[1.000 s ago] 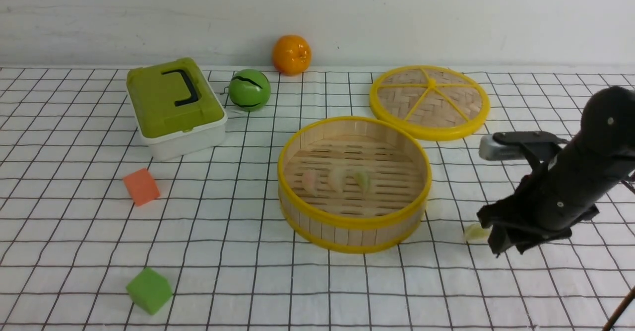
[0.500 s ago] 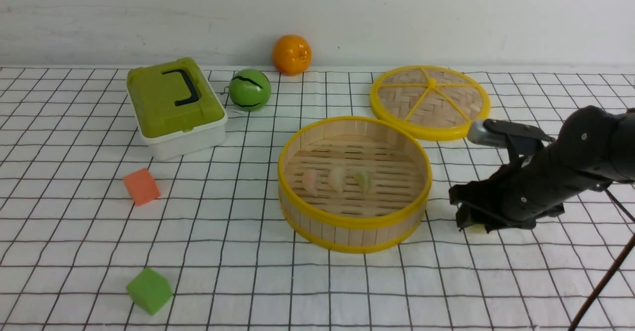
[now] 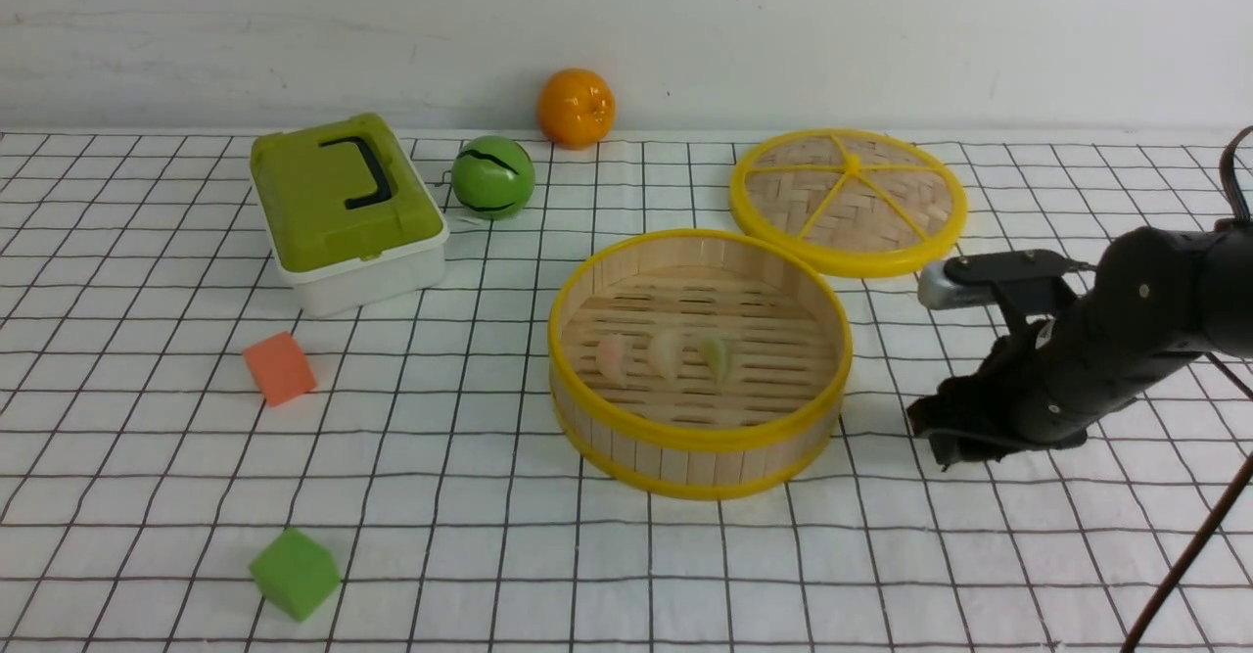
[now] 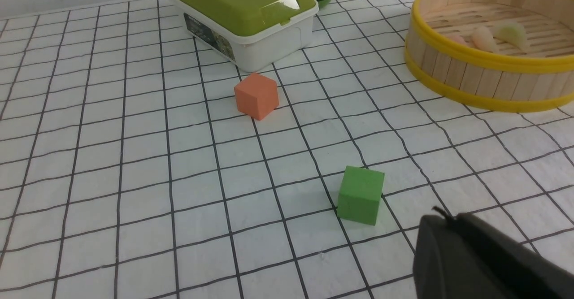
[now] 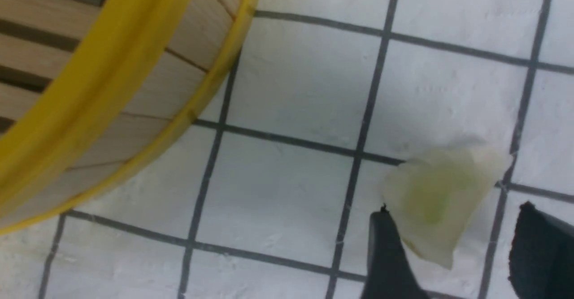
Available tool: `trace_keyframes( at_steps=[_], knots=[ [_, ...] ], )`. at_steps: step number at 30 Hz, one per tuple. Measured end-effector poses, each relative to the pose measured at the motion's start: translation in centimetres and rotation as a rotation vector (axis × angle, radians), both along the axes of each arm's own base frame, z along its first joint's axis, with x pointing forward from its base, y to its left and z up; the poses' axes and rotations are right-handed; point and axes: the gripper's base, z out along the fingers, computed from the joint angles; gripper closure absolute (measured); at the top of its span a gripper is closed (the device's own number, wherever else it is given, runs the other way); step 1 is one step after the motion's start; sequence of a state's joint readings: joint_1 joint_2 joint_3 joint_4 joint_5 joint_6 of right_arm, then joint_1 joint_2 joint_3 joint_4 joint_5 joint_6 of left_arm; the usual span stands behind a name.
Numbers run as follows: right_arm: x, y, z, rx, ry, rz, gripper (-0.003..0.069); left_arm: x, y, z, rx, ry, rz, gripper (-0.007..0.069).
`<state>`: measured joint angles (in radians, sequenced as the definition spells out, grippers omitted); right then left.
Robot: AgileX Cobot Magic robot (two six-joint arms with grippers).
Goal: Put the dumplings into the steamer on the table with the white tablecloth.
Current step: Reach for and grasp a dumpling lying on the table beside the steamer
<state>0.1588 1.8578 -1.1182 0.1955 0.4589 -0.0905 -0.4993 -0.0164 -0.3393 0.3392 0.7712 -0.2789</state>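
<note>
Pale-green last dumpling (image 5: 437,200) sits inside my spread right gripper (image 5: 455,209); next I'd pinch it, then lift into the steamer (image 5: 112,84).

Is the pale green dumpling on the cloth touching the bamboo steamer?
Apart. The right wrist view shows white tablecloth plainly between the dumpling and the steamer, whose lower yellow rim stops short of it.

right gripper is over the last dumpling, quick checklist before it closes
1. right gripper open: ok, fingers apart.
2. loose dumpling between the fingers: ok, though nearer one finger.
3. Fingers low enough on the tablecloth: cannot tell.
4. steamer apart from the right gripper: ok.
5. Room in the steamer: ok, three dumplings sit there, floor beside them bare.
</note>
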Motion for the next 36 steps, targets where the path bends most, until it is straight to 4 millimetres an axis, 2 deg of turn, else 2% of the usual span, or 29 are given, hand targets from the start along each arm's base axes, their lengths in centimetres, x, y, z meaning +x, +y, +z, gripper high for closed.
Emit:
trace_keyframes(
  at_steps=[15, 22, 29, 36],
  knots=[
    [0.9, -0.1, 0.5, -0.001, -0.112, -0.011, 0.0298, 0.0, 0.0, 0.0, 0.001, 0.002, 0.001, 0.0606],
    [1.2, -0.1, 0.7, -0.038, -0.165, 0.05, 0.0308, 0.0, 0.0, 0.0, 0.005, 0.0, 0.003, 0.0605],
    [1.0, -0.1, 0.6, -0.056, -0.14, 0.086, 0.0311, 0.0, 0.0, 0.0, 0.007, -0.001, 0.004, 0.0599],
    [0.5, 0.2, 1.1, -0.114, -0.032, 0.265, 0.0311, 0.0, 0.1, 0.0, 0.007, 0.0, 0.004, 0.0592]
  ],
)
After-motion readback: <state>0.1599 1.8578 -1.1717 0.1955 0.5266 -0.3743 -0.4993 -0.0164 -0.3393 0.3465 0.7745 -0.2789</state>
